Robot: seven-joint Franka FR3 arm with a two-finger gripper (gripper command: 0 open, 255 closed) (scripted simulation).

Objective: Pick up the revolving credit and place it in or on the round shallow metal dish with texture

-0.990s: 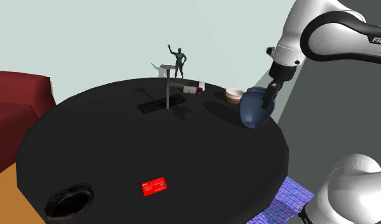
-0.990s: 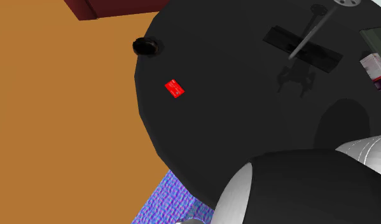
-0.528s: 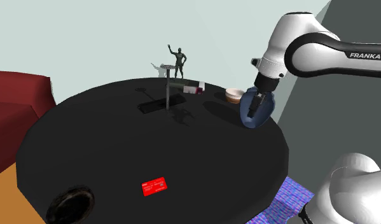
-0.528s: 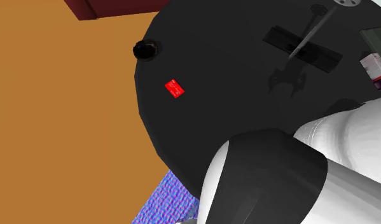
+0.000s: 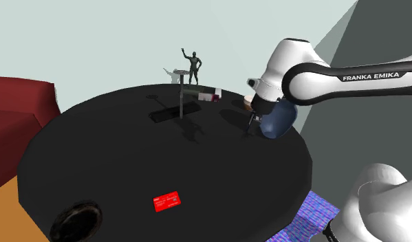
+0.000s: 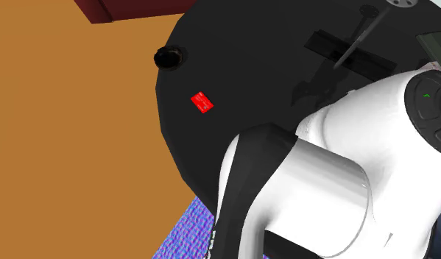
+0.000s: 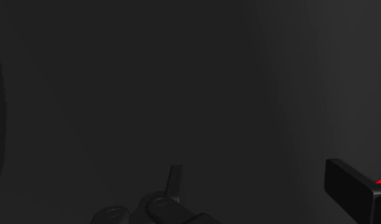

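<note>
- Gripper (image 5: pixel 251 125) hangs low over the far side of the black table (image 5: pixel 128 151), just beside a blue pot (image 5: pixel 280 121). It's black on black, so I honestly can't tell whether it's open or closed. It's definitely not carrying the card, though.
- Your red card (image 5: pixel 166 200) lies flat on the near side of the table in the shoulder view. It's well apart from the gripper and close to the table's edge. From the second exterior view it's the small red patch (image 6: pixel 202 102).
- That round dark dish (image 5: pixel 75 220) sits right at the table's rim, near the card, toward the shoulder view's lower left.
- My read is that you're at the approach stage. Nothing's picked, and the whole trip across the table is ahead of you.
- First risk: the arm (image 5: pixel 314 69) is tight against the blue pot, so a sloppy swing out could knock it over.
- A thin post (image 5: pixel 180 103) on a flat base stands off to the side of your line, so don't cut wide toward it.
- That card is thin and flat. Come down too high and you'll pinch air. Come down too hard and you'll scrape the table or shove the card off the edge.
- With the dish at the rim, a bump during the drop could push it off.
</note>
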